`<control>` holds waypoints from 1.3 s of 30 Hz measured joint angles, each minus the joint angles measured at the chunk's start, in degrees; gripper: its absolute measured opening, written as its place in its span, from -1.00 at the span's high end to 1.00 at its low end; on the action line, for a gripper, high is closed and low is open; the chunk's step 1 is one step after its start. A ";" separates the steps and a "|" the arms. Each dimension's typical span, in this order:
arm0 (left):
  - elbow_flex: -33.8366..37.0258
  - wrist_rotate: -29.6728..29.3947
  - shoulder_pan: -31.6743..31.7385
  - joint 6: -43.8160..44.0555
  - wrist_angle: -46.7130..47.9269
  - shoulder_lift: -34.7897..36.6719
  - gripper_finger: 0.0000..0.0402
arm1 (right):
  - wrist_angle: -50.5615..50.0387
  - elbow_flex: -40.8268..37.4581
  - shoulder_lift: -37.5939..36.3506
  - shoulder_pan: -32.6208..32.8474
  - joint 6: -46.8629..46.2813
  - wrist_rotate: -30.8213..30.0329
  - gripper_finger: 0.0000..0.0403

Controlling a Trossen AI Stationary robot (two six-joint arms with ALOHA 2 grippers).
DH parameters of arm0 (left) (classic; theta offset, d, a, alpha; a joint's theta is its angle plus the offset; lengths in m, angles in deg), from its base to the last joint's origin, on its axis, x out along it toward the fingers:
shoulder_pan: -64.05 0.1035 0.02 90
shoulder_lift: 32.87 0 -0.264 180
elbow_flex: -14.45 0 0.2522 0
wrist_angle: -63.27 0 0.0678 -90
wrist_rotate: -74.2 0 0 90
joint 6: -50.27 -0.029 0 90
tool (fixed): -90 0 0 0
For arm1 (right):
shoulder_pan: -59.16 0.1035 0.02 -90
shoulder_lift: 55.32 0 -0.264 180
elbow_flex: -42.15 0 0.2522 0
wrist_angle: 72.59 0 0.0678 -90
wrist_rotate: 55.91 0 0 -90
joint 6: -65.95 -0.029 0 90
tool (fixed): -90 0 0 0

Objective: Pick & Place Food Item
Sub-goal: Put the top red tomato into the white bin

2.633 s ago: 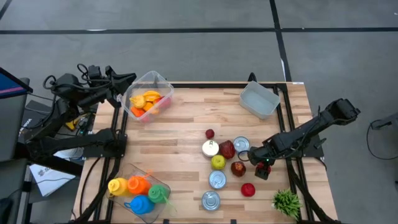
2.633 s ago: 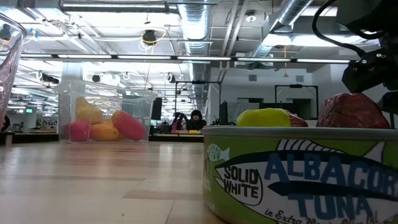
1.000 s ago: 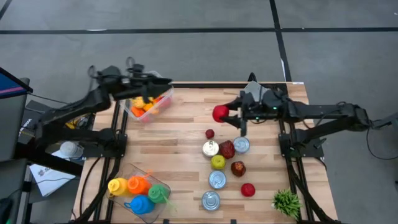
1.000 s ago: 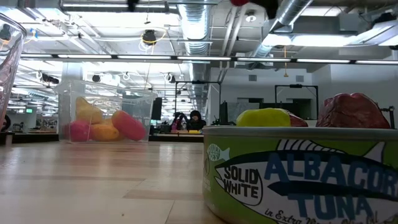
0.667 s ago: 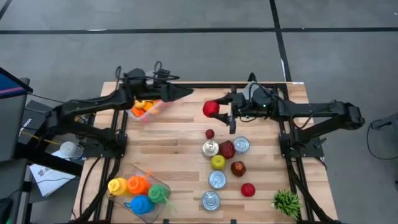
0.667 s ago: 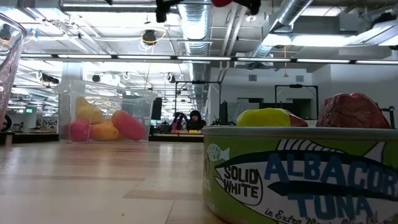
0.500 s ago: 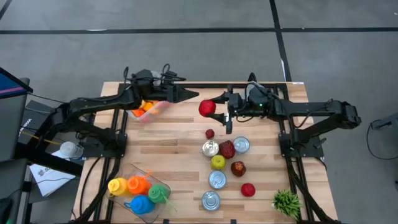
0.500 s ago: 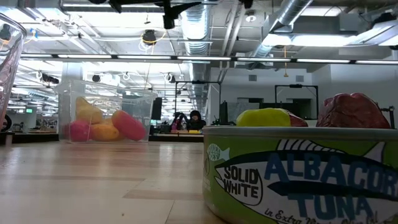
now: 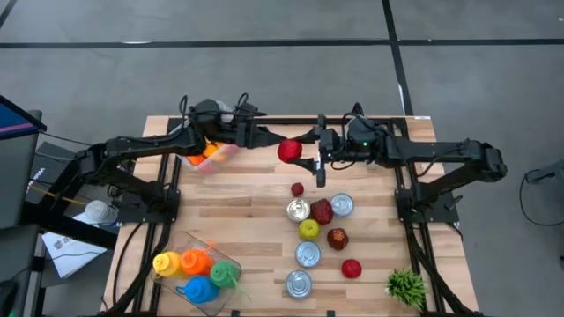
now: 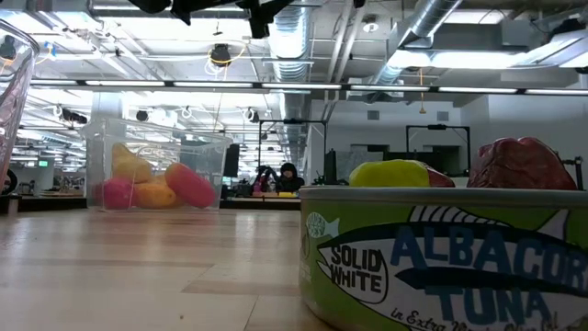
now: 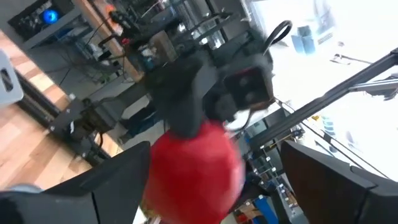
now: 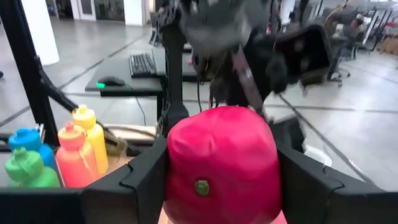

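— What is laid out on the wooden table?

— Butcher-block planks are seen from above, with a cluster of cans and fruit near the middle-right: a tuna can (label readable in the low view), a yellow-green fruit, and dark red items beside it. A clear bin of orange fruit is placed at the far-left edge, partly hidden by the left arm, and a tub of coloured bottles sits at the near-left corner. A small green plant stands at the near-right corner.

— Where is the red apple found?

— It is held in the air above the far middle of the table, gripped between the fingers of the right gripper, which are pressed against its sides in the right wrist view.

— And the left gripper?

— It is brought right up against the apple from the opposite side. Its fingers are spread wide, with the apple seen between them; contact cannot be confirmed.
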 joint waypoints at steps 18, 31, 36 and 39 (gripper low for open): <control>0.00 -0.88 -1.88 0.14 0.48 0.02 -0.82 | 4.07 0.10 -0.38 -0.52 0.11 -0.06 -0.17; -0.02 -3.38 -3.54 0.19 0.36 -0.95 -0.81 | 6.24 0.03 0.81 -0.80 3.05 1.41 -0.17; -0.02 -3.12 -4.22 0.16 0.29 -1.59 -0.81 | 6.66 0.06 1.49 -1.20 2.89 1.62 -0.17; -0.01 -3.38 -4.22 0.13 -0.09 -1.43 -0.81 | 6.91 0.08 1.44 -1.26 2.95 1.61 -0.17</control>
